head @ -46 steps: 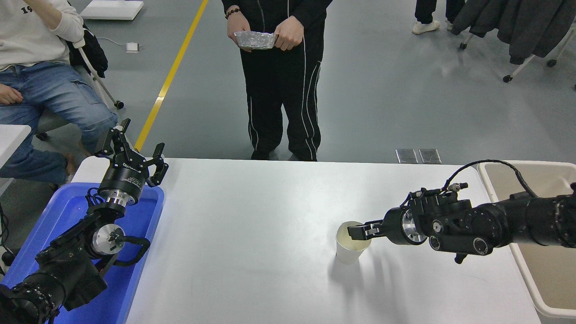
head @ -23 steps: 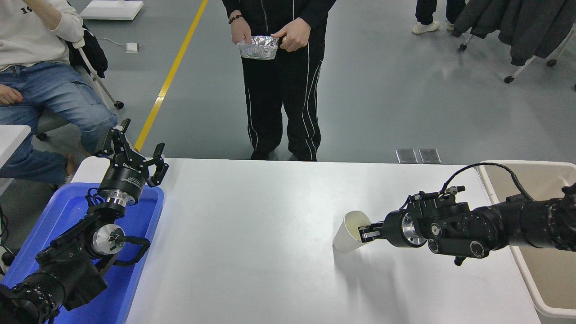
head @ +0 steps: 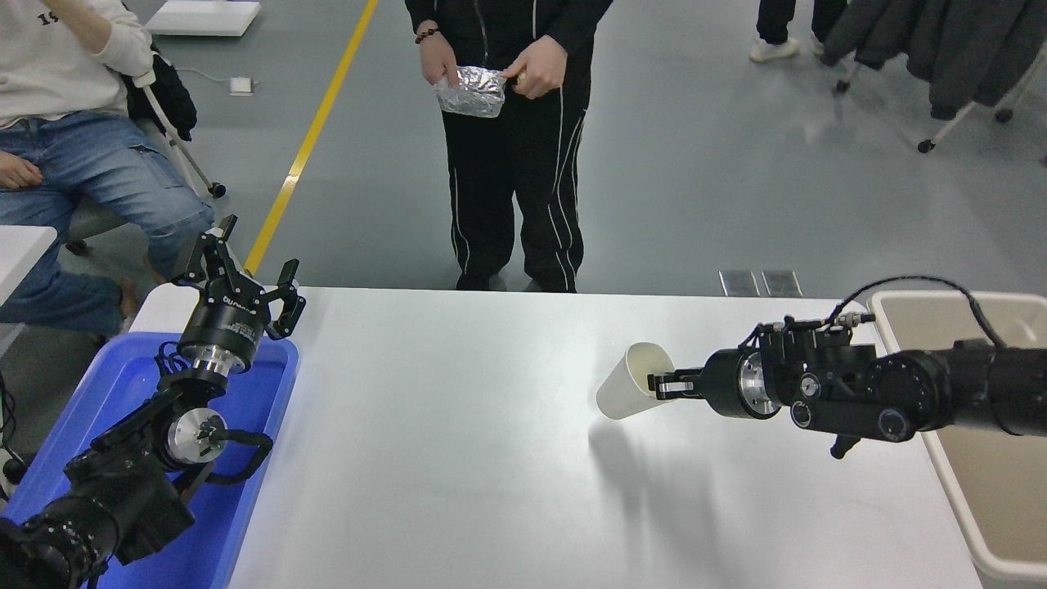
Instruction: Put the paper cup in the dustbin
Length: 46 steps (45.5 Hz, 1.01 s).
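Observation:
The white paper cup [head: 626, 384] hangs tilted above the white table, its cream mouth turned up and to the right, its shadow below it on the tabletop. My right gripper [head: 661, 384] is shut on the cup's rim and reaches in from the right edge. The dustbin [head: 904, 311], beige inside with a thick off-white rim, stands at the table's right end, behind and under my right arm. My left gripper [head: 241, 266] is open and parked at the lower left, above the blue tray.
A bright blue tray [head: 270, 425] lies at the table's left end under my left arm. A person in black stands at the far side holding crumpled foil [head: 470, 88]. A seated person in jeans [head: 98, 180] is at the upper left.
My right gripper has lifted the cup off the table and tilted it onto its side. The arm has risen and drawn a little right. The standing person has shifted the foil.

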Motion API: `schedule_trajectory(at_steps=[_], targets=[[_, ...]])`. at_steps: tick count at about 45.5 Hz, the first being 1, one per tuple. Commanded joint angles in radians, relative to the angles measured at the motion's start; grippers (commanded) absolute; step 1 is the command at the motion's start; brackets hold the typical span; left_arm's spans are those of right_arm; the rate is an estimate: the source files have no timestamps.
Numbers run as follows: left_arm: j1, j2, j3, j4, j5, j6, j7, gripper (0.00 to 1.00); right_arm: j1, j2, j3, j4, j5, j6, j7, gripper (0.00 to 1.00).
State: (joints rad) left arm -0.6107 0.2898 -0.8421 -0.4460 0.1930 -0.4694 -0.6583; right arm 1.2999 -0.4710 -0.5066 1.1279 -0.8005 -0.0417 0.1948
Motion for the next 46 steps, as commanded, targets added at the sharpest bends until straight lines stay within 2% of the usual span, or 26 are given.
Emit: schedule_trajectory(at_steps=[1, 7, 16, 30, 34, 41, 46], targets=[[0.0, 0.0, 0.0, 0.0, 0.0, 0.0, 0.0, 1.0, -0.002, -0.239, 0.279, 0.118, 0.004, 0.111, 0.011, 0.0], [0.0, 0.0, 0.0, 0.001, 0.0, 0.0, 0.0, 1.0, -0.034, -0.327, 0.417, 0.118, 0.027, 0.164, 0.057, 0.0], [0.0, 0.0, 0.0, 0.0, 0.0, 0.0, 0.0, 1.0, -0.036, -0.425, 0.526, 0.108, 0.196, 0.269, 0.066, 0.0], [0.0, 0.0, 0.0, 0.0, 0.0, 0.0, 0.0, 1.0, -0.044, -0.449, 0.548, 0.07, 0.293, 0.272, 0.066, 0.0], [0.0, 0.0, 0.0, 0.001, 0.0, 0.0, 0.0, 1.0, -0.059, -0.44, 0.545, -0.022, 0.337, 0.264, 0.063, 0.0], [0.0, 0.0, 0.0, 0.0, 0.0, 0.0, 0.0, 1.0, -0.109, -0.385, 0.526, -0.318, 0.477, 0.264, 0.058, 0.0], [0.0, 0.0, 0.002, 0.0, 0.0, 0.0, 0.0, 1.0, -0.134, -0.38, 0.526, -0.47, 0.512, 0.261, 0.055, 0.0]])
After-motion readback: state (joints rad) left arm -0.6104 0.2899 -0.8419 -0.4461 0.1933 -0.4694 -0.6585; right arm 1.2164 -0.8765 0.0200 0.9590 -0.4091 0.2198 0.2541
